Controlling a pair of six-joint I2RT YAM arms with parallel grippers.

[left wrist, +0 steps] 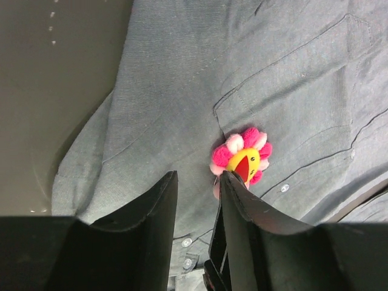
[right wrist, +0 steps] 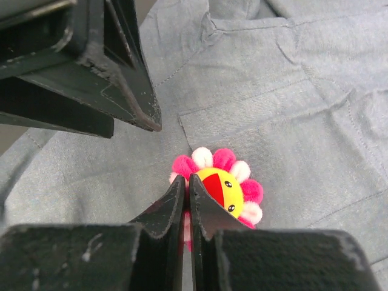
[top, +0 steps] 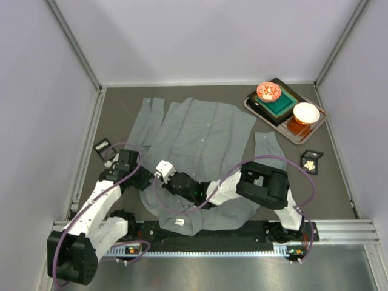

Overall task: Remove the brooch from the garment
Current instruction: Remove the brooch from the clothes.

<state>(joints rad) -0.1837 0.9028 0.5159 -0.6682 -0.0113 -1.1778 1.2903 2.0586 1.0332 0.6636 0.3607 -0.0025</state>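
The brooch (right wrist: pixel 224 182), a pink flower with a yellow face, sits on the shirt (top: pixel 200 130) right by the pocket corner. The right hand (right wrist: pixel 187 182) is at its edge, fingers pressed together, pink showing in the slit; whether a petal is caught, I can't tell. The left hand (left wrist: pixel 197 176) is just beside it, fingers spread over cloth. The shirt lies spread across the bench (top: pixel 339 188), with a tray (top: pixel 271 121) in the far right corner.
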